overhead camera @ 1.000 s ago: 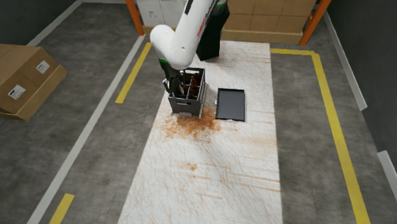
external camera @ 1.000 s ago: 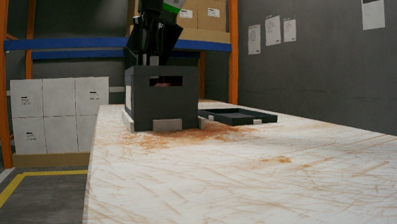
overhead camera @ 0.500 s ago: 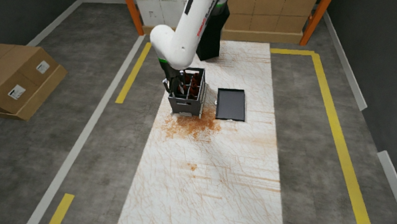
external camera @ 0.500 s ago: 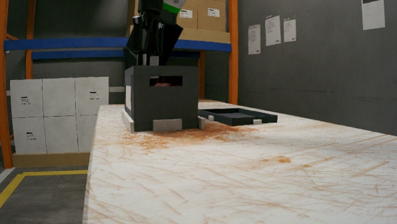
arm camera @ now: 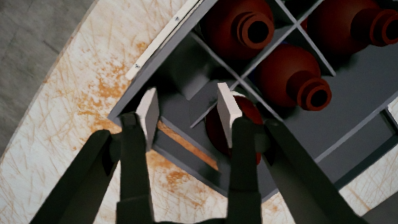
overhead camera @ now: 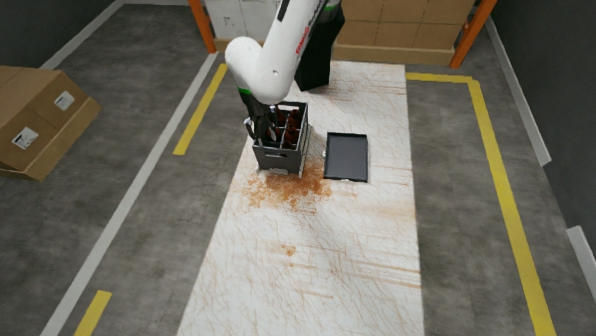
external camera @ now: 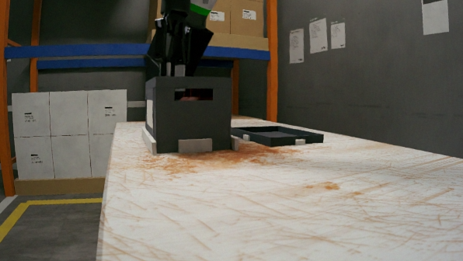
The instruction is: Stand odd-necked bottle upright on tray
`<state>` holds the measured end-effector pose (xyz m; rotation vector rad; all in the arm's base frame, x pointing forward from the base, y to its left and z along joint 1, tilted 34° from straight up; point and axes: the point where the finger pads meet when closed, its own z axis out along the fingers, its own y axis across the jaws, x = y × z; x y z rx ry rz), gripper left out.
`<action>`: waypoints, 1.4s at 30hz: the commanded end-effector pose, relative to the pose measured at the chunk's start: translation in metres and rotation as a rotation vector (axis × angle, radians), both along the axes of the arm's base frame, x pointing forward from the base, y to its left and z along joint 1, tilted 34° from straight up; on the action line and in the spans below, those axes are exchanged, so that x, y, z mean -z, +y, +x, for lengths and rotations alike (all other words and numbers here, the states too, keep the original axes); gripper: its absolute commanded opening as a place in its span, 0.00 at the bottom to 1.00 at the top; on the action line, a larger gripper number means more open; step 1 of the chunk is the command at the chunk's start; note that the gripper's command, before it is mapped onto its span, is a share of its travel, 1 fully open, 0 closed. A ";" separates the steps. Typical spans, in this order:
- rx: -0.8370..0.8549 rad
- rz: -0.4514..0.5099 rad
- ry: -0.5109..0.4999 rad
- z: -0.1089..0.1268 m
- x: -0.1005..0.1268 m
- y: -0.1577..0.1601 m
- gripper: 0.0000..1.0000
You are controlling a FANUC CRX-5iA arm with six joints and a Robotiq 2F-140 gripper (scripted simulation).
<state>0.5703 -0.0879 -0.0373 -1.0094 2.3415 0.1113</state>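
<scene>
Over the scratched white table [overhead camera: 350, 225] [external camera: 272, 194] [arm camera: 112, 45], the black two-finger gripper [overhead camera: 261, 136] [external camera: 174, 70] [arm camera: 187, 98] hangs parted, empty; descending misaligned could topple the dark-red bottle [arm camera: 215, 131] or tilt the grey crate [overhead camera: 280, 161] [external camera: 190, 124] [arm camera: 155, 65]

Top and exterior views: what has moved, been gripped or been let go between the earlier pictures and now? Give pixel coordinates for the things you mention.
Nothing visibly changed. The pincer [overhead camera: 261, 137] [external camera: 174, 70] [arm camera: 187, 98] is at the crate [overhead camera: 280, 159] [external camera: 192, 120] [arm camera: 172, 47] as before; crate and tray [overhead camera: 346, 157] [external camera: 272, 136] stayed put. The wrist view has no earlier picture.
</scene>
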 end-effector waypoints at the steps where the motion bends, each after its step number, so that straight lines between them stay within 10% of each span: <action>1: 0.000 -0.001 -0.001 0.000 -0.002 -0.001 0.44; 42: 0.000 -0.001 -0.001 -0.040 -0.070 -0.025 0.44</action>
